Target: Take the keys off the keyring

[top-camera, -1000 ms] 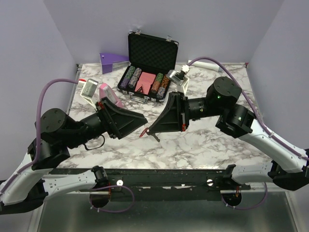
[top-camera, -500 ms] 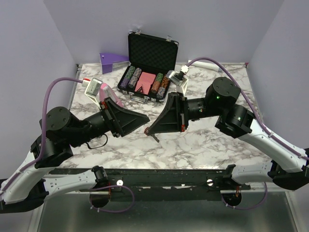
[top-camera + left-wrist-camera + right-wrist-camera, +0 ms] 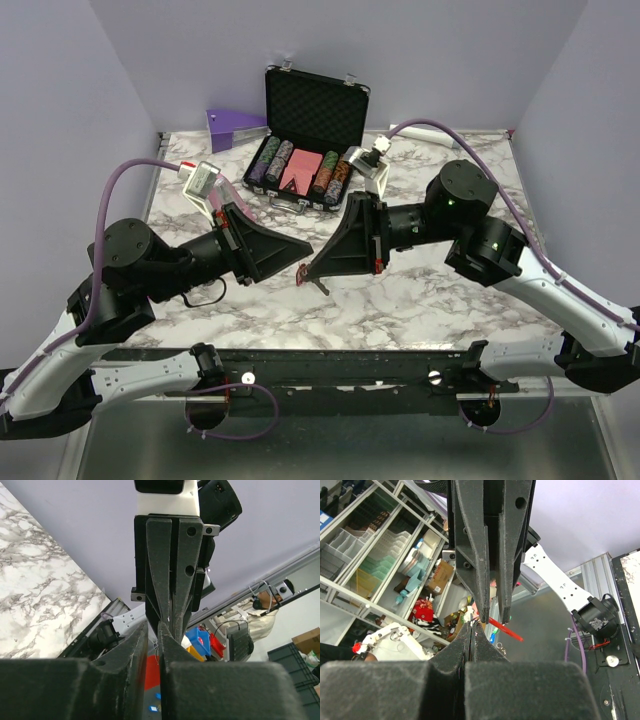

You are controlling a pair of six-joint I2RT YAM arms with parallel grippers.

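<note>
Starting at the bottom of the top view: both arm bases on the near rail, forearms angled inward from the lower corners. Moving up to mid-frame and finding the left gripper (image 3: 299,262) nose to nose with the right gripper (image 3: 313,268), tips all but touching above the marble table (image 3: 420,300). Held up off the surface, by the look of it, to let the metal dangle free and leave room for prying.

Hanging just under the meeting point: the keyring (image 3: 298,277), a speck of red at the right tip, and the keys (image 3: 322,286), one dark sliver below the right tip; number impossible to tell.

Switching to the left wrist view: own fingers closed down to a narrow slot, a patch of red low in that slot, just something in the background. Over to the right wrist view: pads pressed to a hairline, apparently nipping the metal, though too small to confirm; red strip poking out to the right of the opposing tips.

Reading this as a two-handed pull: anchoring on one side, teasing a key round the ring on the other. Not yet apart, as far as can be judged. Biggest obstacle: the broad black finger bodies themselves, hiding the join from above.

Further back, well apart from the action, an open poker chip case (image 3: 315,108) at upper centre, and a purple wedge (image 3: 233,125) to its left against the back wall.
</note>
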